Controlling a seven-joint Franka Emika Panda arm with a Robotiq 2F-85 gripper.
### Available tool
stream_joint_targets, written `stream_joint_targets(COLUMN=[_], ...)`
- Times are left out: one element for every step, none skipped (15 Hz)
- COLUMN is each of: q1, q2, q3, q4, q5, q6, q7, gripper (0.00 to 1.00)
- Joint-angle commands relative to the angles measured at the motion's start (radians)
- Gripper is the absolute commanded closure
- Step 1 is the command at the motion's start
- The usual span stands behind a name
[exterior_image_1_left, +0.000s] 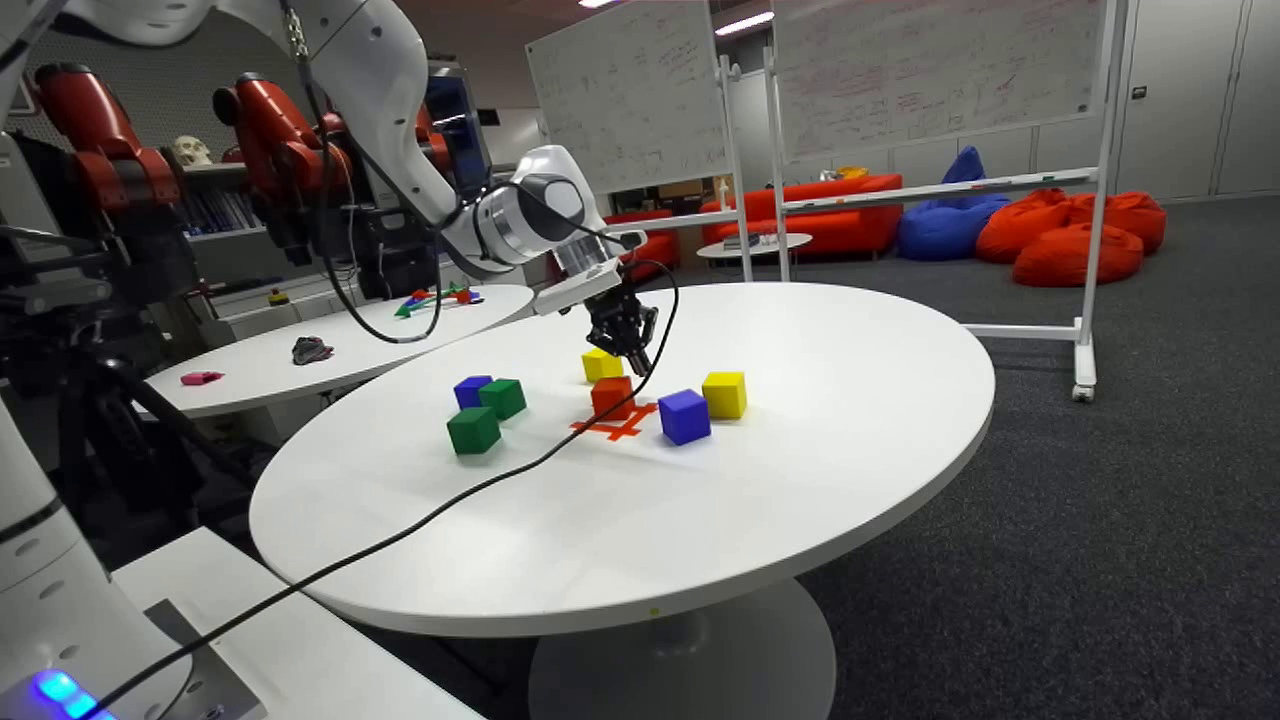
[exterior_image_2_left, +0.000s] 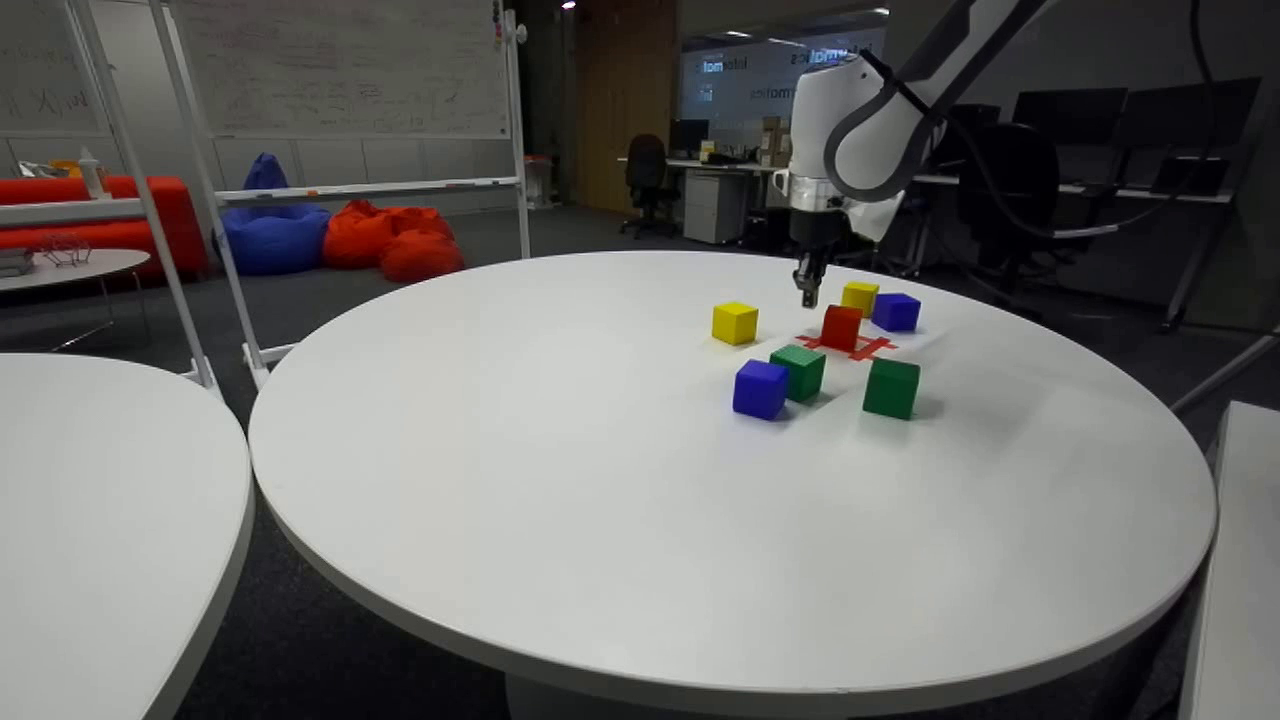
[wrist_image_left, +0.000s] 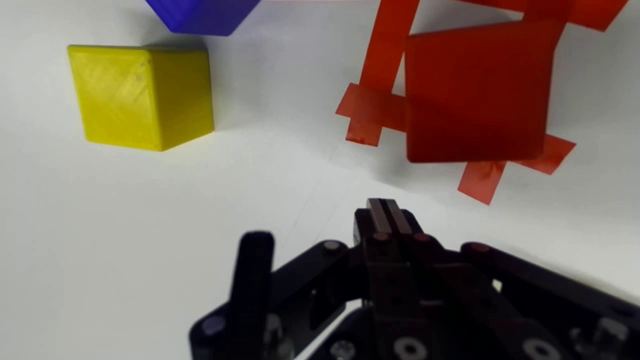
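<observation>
My gripper (wrist_image_left: 385, 206) is shut with its bare pads (wrist_image_left: 376, 215) together and nothing held. It hovers close beside a red cube (wrist_image_left: 477, 95), apart from it, in the wrist view. That cube sits partly over red tape strips (wrist_image_left: 378, 50) on the white table. A yellow cube (wrist_image_left: 117, 95) and a cut-off blue cube (wrist_image_left: 202, 15) lie to the left in that view. In both exterior views the gripper (exterior_image_1_left: 641, 368) points down near the red cube (exterior_image_1_left: 612, 398); its exact height over the table is hard to judge.
A second yellow cube (exterior_image_2_left: 735, 324) stands on the gripper's other side. Two green cubes (exterior_image_2_left: 891, 388) (exterior_image_2_left: 797, 372) and a second blue cube (exterior_image_2_left: 760, 389) form a loose group nearby. A black cable (exterior_image_1_left: 440, 507) crosses in front of the round table (exterior_image_1_left: 700, 500) in an exterior view.
</observation>
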Motion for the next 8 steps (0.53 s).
stream_joint_targets(q1=[-0.006, -0.006, -0.008, -0.009, -0.01, -0.008, -0.008, -0.007], q2=[-0.011, -0.013, -0.017, -0.021, -0.024, -0.024, -0.025, -0.025], q3=[-0.007, -0.009, -0.01, -0.012, -0.014, -0.018, -0.02, -0.022], q4=[-0.004, -0.008, -0.015, -0.021, -0.026, -0.028, -0.03, -0.031], q5=[-0.01, -0.011, -0.011, -0.012, -0.013, -0.013, -0.014, -0.014], q6=[-0.037, -0.039, -0.038, -0.035, -0.033, -0.031, -0.031, -0.031], q7=[0.026, 0.033, 0.039, 0.045, 0.05, 0.059, 0.065, 0.071], gripper=[1.0, 1.0, 1.0, 1.0, 1.0, 1.0, 1.0, 1.0])
